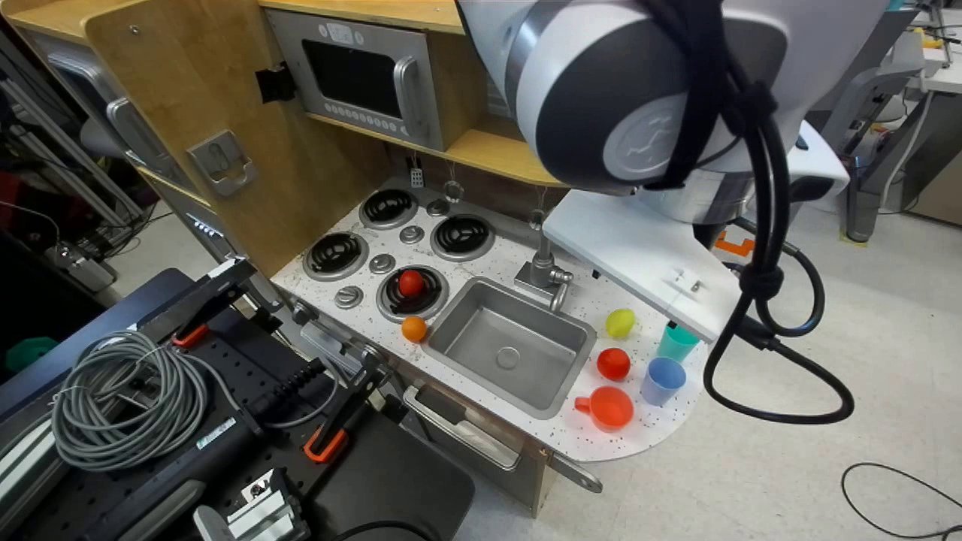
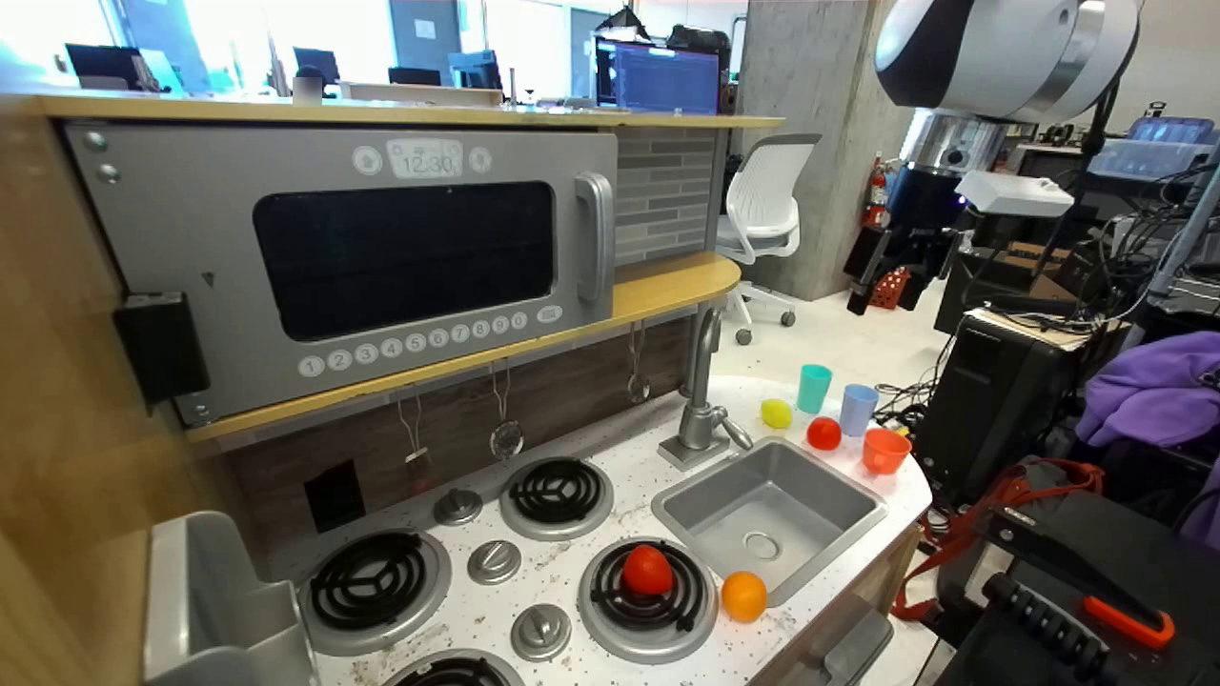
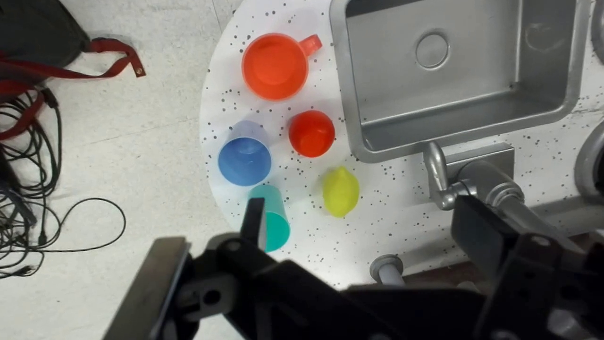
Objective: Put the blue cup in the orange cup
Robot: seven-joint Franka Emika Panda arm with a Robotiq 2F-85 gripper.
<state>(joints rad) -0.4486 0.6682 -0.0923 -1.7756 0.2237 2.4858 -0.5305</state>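
gripper [image 3: 363, 222], jaws wide, empty; step prob pre-grasp; next: align over blue cup [image 3: 244, 160] nr rounded edge of counter [image 3: 391, 179], grip, carry to orange cup [image 3: 275, 66], same edge

Above the black pincer [image 2: 884, 299], we distinguish a shiny silver collar [image 2: 956, 143], then a white arm [image 2: 1006, 52] whose dark grey joint cap [image 1: 575, 124] bears a pale round emblem [image 1: 644, 137]. To one side of the pincer, we note a flat white plate [image 1: 642, 257] and looped black cables [image 1: 768, 188].
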